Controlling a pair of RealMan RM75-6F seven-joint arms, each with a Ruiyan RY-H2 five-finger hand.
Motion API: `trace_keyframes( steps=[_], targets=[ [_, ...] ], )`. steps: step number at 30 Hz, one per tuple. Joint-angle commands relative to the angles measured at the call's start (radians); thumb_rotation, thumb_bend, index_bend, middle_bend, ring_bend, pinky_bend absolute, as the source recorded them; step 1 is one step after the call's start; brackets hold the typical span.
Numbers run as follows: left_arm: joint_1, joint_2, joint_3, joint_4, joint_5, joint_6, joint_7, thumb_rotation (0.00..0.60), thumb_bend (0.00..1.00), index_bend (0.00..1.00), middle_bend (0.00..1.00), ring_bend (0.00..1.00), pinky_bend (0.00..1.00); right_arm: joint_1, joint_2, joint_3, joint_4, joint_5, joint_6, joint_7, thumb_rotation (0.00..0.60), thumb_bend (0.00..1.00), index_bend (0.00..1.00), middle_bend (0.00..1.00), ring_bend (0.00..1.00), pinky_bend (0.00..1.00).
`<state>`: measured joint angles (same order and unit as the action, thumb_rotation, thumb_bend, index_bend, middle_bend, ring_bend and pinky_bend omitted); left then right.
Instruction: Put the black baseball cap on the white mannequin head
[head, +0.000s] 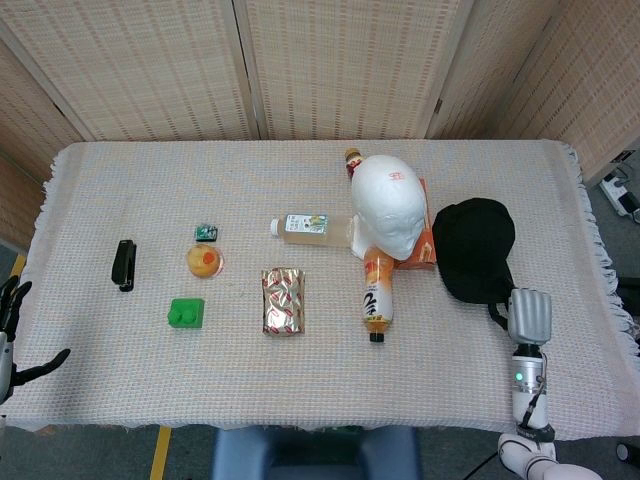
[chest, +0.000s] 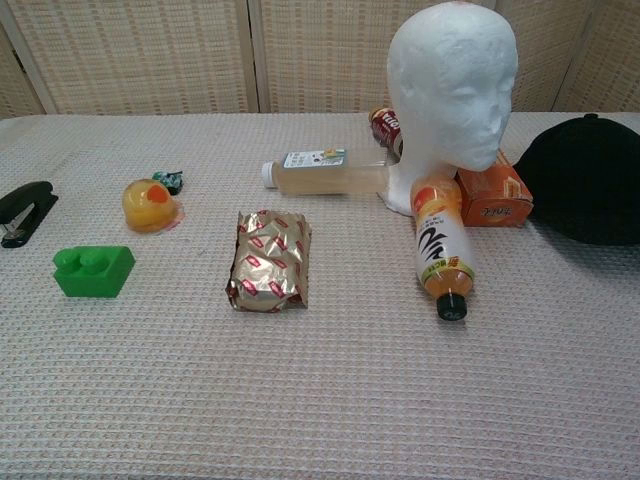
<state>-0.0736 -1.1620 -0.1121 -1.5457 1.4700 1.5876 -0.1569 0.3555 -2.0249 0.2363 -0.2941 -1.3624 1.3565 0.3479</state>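
Black fingers on your right hand (head: 529, 316), low at the right of the head view, curl under its silver back at the cap (head: 475, 250); whether they pinch its rear strap you cannot tell from here. Your left hand (head: 10, 335) sits at the lower left edge, off the table (head: 300, 390), fingers spread and holding nothing. The cap lies right of centre, its near edge lifted in the chest view, just beside an orange box (chest: 492, 198). That box touches the mannequin head (head: 390, 215), which stands upright at centre. An orange bottle (head: 377, 290) lies in front of the head, and a clear bottle (head: 310, 226) lies to its left.
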Motion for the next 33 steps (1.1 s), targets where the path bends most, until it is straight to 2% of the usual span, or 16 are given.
trace_keyframes(
  steps=[1,8,14,18,21,29,33],
  targets=[
    [0.002,-0.001,-0.002,0.000,0.000,0.004,0.001,0.600,0.16,0.00,0.00,0.00,0.21,0.004,0.023,0.005,-0.026,0.004,0.001,0.018,0.600,0.55,0.48,1.00,1.00,1.00],
    [0.006,-0.001,-0.005,-0.001,0.001,0.013,0.003,0.600,0.16,0.00,0.00,0.00,0.21,-0.001,0.082,0.028,-0.122,0.018,0.046,0.049,0.600,0.58,0.56,1.00,1.00,1.00],
    [0.008,0.002,-0.003,-0.003,0.008,0.014,0.001,0.600,0.16,0.00,0.00,0.00,0.21,0.020,0.163,0.135,-0.296,0.105,0.035,0.058,0.600,0.57,0.68,1.00,1.00,1.00],
    [0.008,0.004,0.000,-0.005,0.012,0.011,-0.001,0.600,0.16,0.00,0.00,0.00,0.21,0.045,0.234,0.228,-0.425,0.183,0.006,0.026,0.600,0.56,0.69,1.00,1.00,1.00],
    [0.007,0.008,0.004,-0.007,0.017,0.007,-0.003,0.600,0.17,0.00,0.00,0.00,0.21,0.063,0.264,0.281,-0.491,0.213,0.026,0.012,0.600,0.55,0.69,1.00,1.00,1.00],
    [0.007,0.010,0.004,-0.011,0.013,0.000,-0.005,0.600,0.17,0.00,0.00,0.00,0.21,0.120,0.306,0.363,-0.644,0.242,0.063,-0.013,0.600,0.54,0.69,1.00,1.00,1.00],
    [0.006,0.011,-0.001,-0.009,0.003,-0.004,-0.007,0.600,0.17,0.00,0.00,0.00,0.21,0.161,0.319,0.397,-0.761,0.240,0.098,-0.060,0.600,0.54,0.69,1.00,1.00,1.00]
  ],
)
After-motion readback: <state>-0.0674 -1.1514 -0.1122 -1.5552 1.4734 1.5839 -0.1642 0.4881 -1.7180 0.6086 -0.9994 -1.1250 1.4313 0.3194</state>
